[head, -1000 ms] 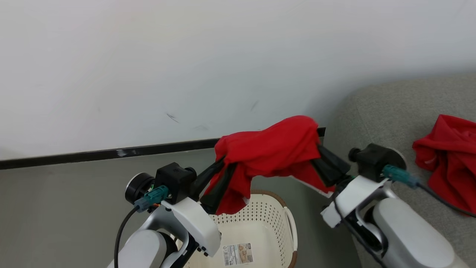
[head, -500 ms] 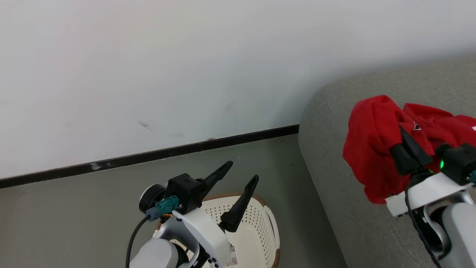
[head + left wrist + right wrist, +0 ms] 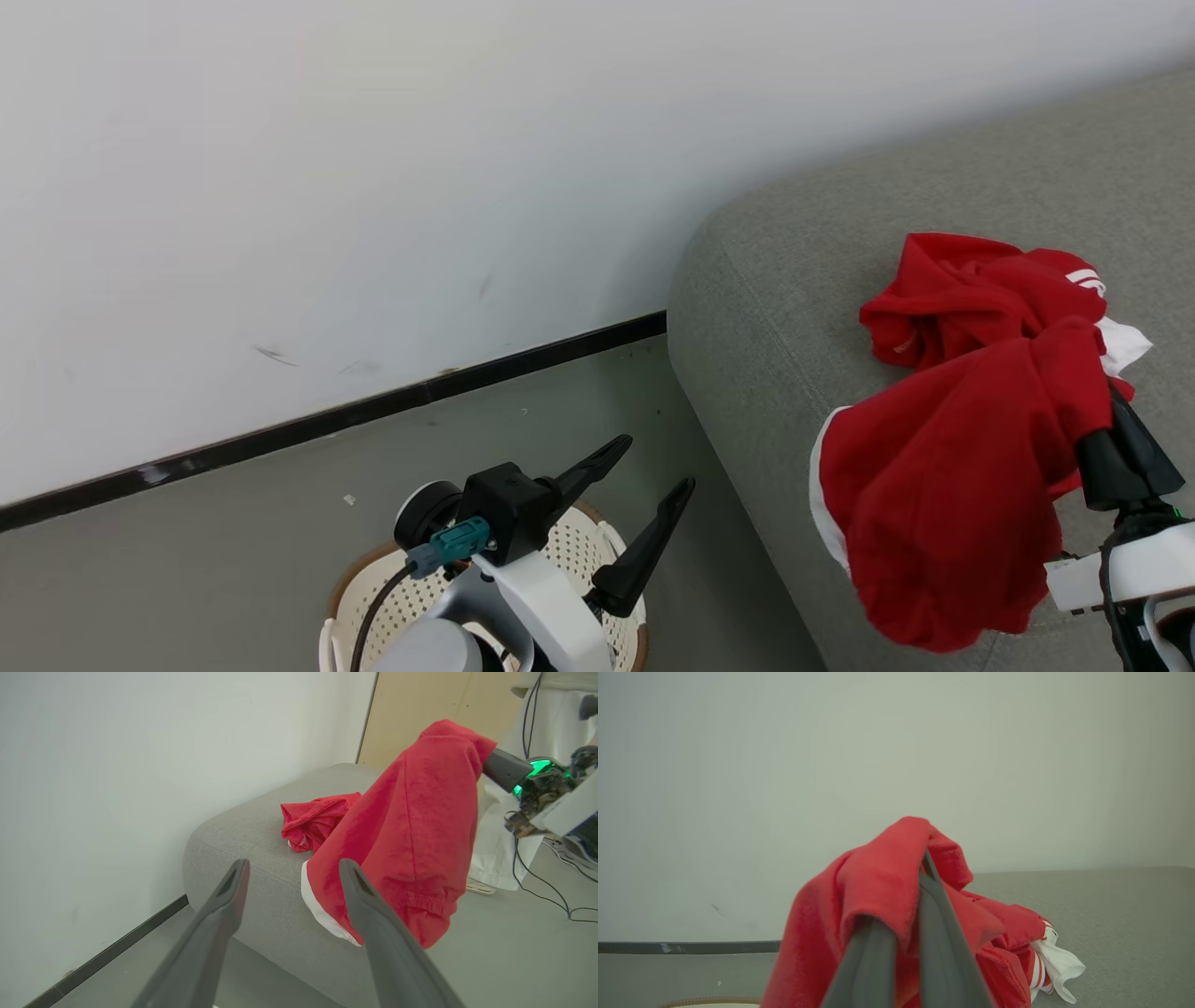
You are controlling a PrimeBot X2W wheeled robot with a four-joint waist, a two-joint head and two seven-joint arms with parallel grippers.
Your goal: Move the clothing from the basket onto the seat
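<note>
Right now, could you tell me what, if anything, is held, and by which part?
The right end effector grips a red garment by a bunched top fold; the left end effector holds nothing.

Head camera looks down, both wrist cameras face the seat [image 3: 243, 826]

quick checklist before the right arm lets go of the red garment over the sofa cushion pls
1. Grip: right gripper shut on the held garment: ok.
2. Position: held garment above the seat: ok in the head view, though it hangs near the seat's edge.
3. Contact: held garment touching the seat: cannot tell.
4. Drop spot: other garment lies on the seat right beside it, so the two may overlap: ok.
5. Clearance: left gripper open, empty, apart from the cloth: ok.
6. Nothing left in the basket: cannot tell, the left arm hides most of it.
</note>
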